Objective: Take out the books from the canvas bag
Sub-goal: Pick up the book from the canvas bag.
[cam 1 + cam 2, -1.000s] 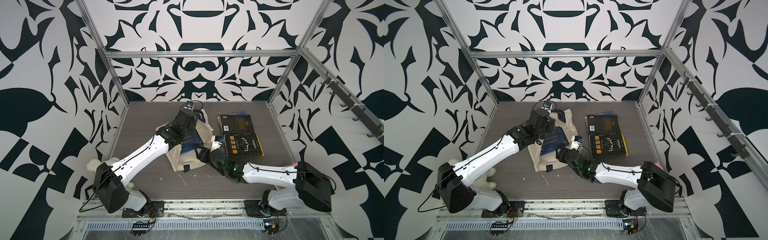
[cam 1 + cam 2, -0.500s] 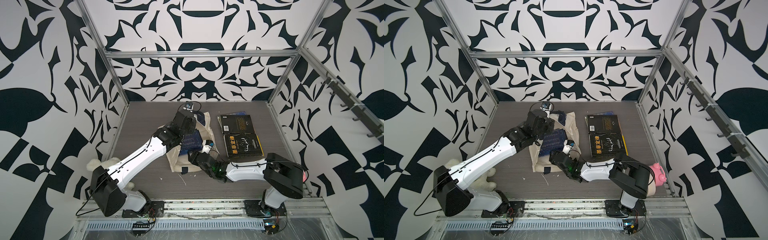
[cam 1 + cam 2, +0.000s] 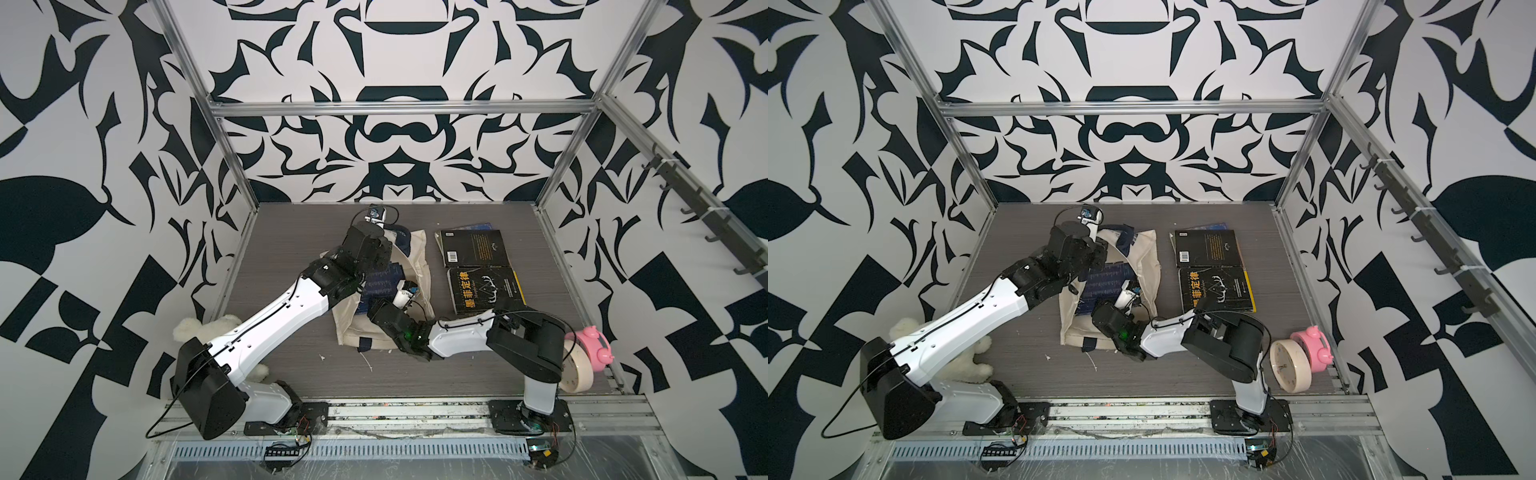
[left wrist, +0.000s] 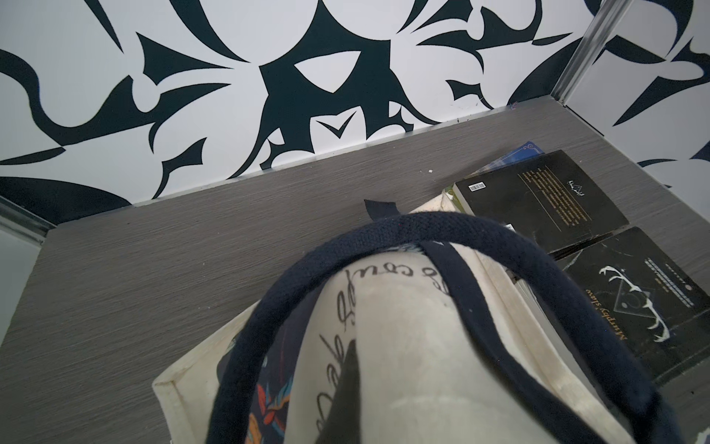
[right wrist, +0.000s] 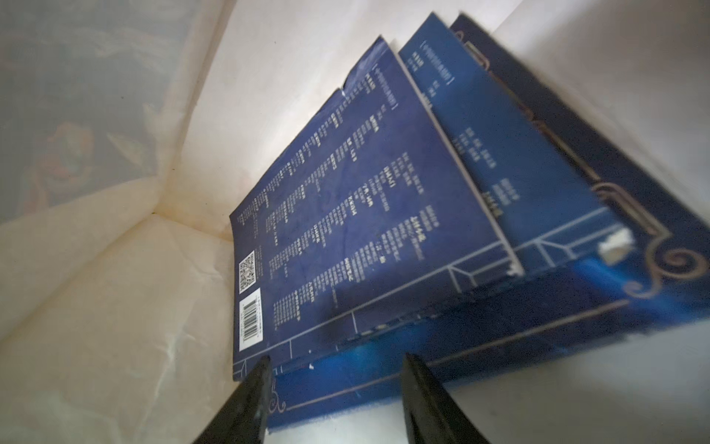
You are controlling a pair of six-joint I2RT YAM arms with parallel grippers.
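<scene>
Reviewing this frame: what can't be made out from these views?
- Books under the three blue books: right wrist view, covered by those.
- Left gripper fingers: canvas bag fabric mostly covers them in left wrist view; its own arm blocks both top views.
- Right gripper contact with the books: blurred, cut off at right wrist view's edge.

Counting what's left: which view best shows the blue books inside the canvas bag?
Right wrist view: the blue books fill it, covers fanned, barcode clear, inside the canvas bag. Both top views show only a blue patch in the bag's mouth. Left wrist view shows the bag's outside, none of them.
</scene>
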